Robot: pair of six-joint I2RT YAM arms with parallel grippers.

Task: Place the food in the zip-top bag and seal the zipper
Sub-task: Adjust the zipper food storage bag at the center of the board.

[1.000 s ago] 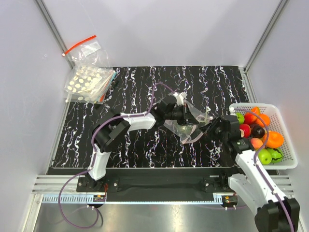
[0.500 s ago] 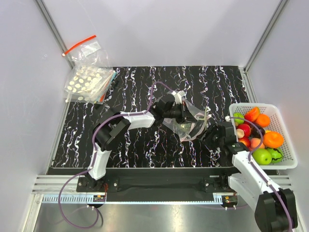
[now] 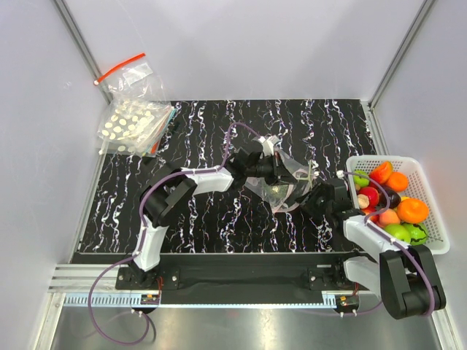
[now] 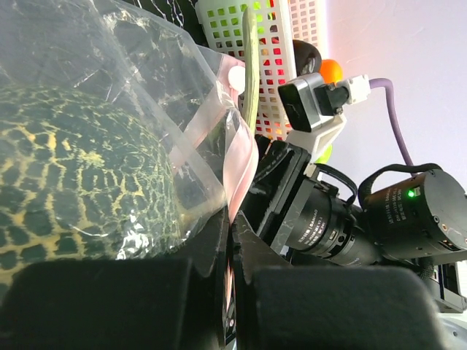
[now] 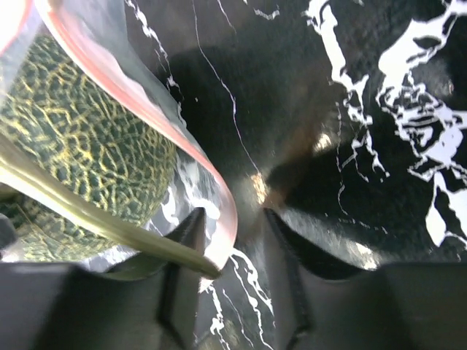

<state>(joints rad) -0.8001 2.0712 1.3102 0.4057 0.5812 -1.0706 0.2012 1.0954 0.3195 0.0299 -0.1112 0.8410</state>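
Note:
The zip-top bag [image 3: 286, 188] lies mid-table, a dark green bumpy lump [image 4: 73, 182] inside it. My left gripper [image 4: 232, 226] is shut on the pinkish zipper strip [image 4: 237, 168] at the bag's mouth; it shows in the top view [image 3: 279, 171]. My right gripper [image 5: 232, 219] is open at the bag's right end, also seen from above [image 3: 311, 200]. The strip's end [image 5: 211, 175] sits between its jaws, close to the left finger. The lump [image 5: 80, 131] shows through the plastic. The orange-red piece is hidden.
A white basket [image 3: 398, 159] with round orange, red and green fruits stands at the right edge, beside my right arm. Stacked bags with white dots [image 3: 131, 125] and a clear bag with a red strip [image 3: 128, 73] lie at the back left.
My right gripper has moved down at the bag's right end. My left gripper still holds the strip in about the same place.

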